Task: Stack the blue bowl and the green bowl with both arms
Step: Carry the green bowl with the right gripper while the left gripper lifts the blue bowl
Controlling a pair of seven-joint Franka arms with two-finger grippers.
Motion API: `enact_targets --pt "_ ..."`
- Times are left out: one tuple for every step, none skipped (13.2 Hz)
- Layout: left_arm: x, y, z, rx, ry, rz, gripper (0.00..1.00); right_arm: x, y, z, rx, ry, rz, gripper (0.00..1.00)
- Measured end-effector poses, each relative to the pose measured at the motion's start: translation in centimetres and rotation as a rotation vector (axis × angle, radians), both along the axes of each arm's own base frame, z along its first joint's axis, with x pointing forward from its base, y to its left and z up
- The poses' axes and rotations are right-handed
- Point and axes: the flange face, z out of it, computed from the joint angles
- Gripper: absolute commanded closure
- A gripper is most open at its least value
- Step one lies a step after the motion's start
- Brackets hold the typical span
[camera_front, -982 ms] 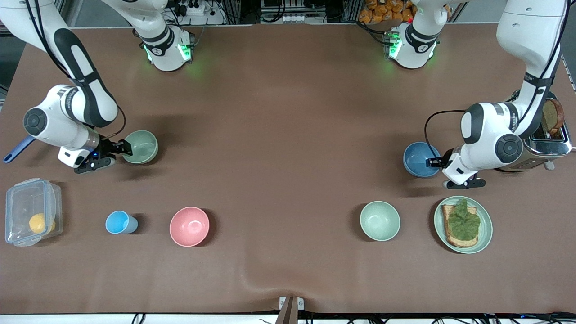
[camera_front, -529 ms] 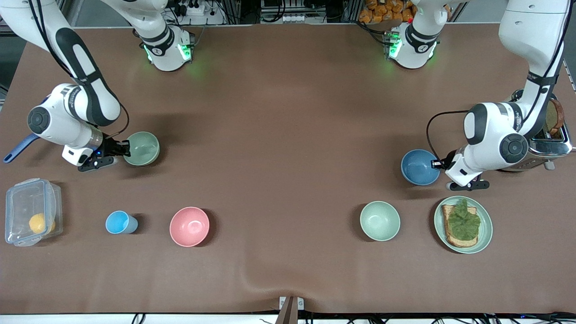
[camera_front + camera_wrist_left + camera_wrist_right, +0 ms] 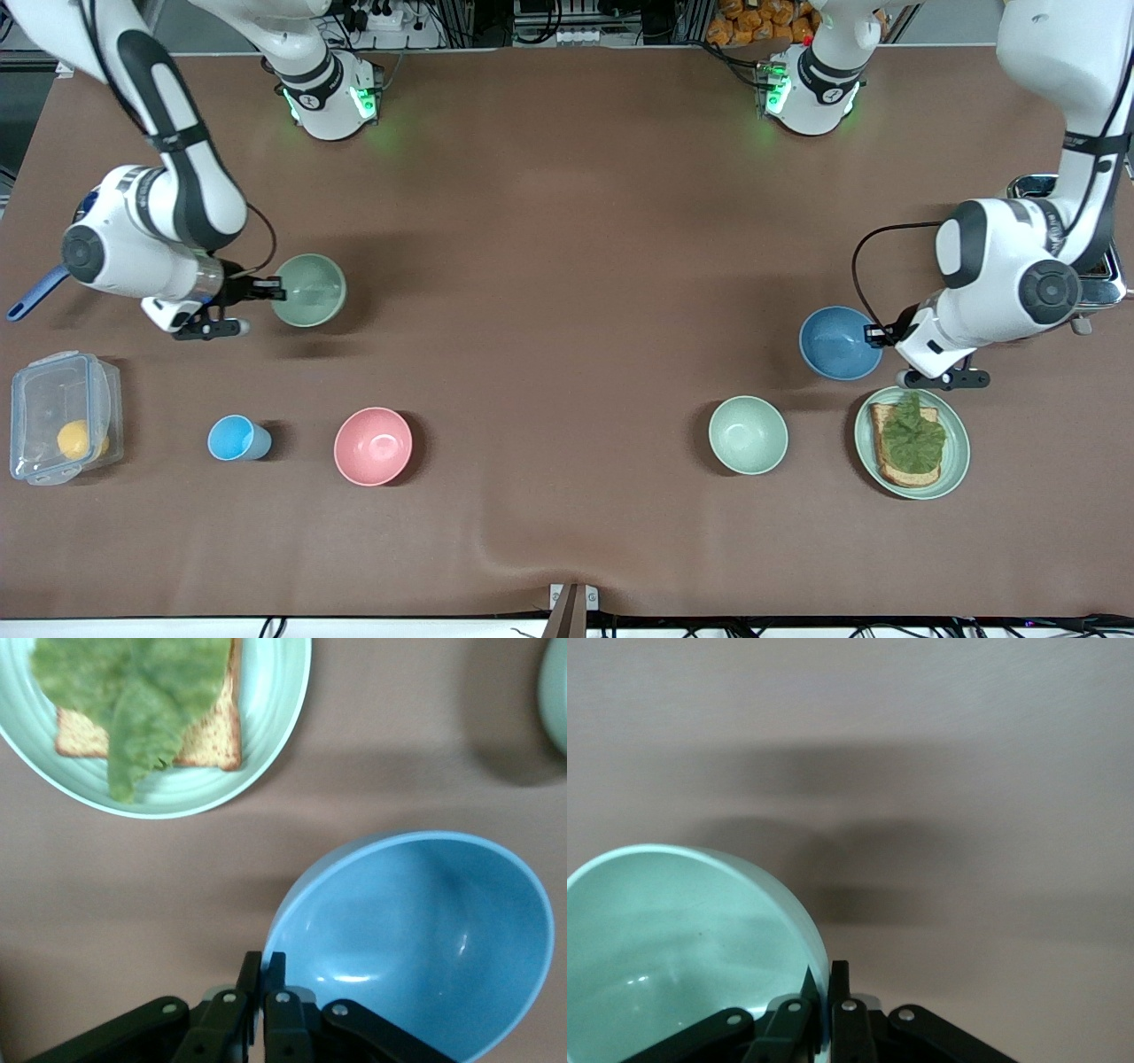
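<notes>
Both bowls had shifted since a second before: the green bowl (image 3: 308,290) had travelled toward the table's middle, and the blue bowl (image 3: 839,343) had come closer to the front camera, each carried by its arm.

I saw the table (image 3: 567,221) largely bare between the two arms. At the left arm's end stood the toaster (image 3: 1095,283), mostly hidden by that arm. Nearer the camera lay the plate (image 3: 955,461) with toast and a green leaf (image 3: 911,436), just beside the blue bowl's path, and beside it a mint bowl (image 3: 748,434). At the right arm's end sat a clear container (image 3: 62,416) holding something yellow, then a blue cup (image 3: 236,438) and a pink bowl (image 3: 373,446); a blue handle (image 3: 35,293) stuck out from under the right arm.

I had the left gripper (image 3: 263,979) pinched tight on the blue bowl's (image 3: 416,939) rim, holding it tilted above the table near the plate (image 3: 266,753). I had the right gripper (image 3: 821,985) clamped likewise on the green bowl's (image 3: 682,948) rim, over bare table.
</notes>
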Motion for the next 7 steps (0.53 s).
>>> enact_targets --pt "0.5 -0.1 1.4 0.000 0.002 -0.002 1.00 -0.2 2.5 0.8 0.016 0.020 -0.040 1.00" --pt "1.0 -0.1 2.7 0.001 0.000 -0.003 1.00 -0.4 5.5 1.7 0.017 0.033 -0.078 1.00" --pt "1.4 -0.1 3.7 0.001 -0.003 -0.004 1.00 -0.7 8.3 2.6 0.001 0.038 -0.110 1.00" --pt "1.8 -0.2 4.6 0.001 -0.008 -0.005 1.00 -1.1 10.9 3.2 -0.013 0.044 -0.141 1.00" --pt "2.2 -0.4 5.4 0.000 -0.014 -0.008 1.00 -1.6 13.2 3.7 -0.028 0.049 -0.170 1.00" --pt "2.5 -0.7 6.4 0.000 -0.017 -0.012 1.00 -2.1 15.4 4.0 -0.047 0.052 -0.201 1.00" --pt "2.9 -1.0 7.4 -0.002 -0.019 -0.018 1.00 -2.7 17.9 4.3 -0.063 0.046 -0.229 1.00"
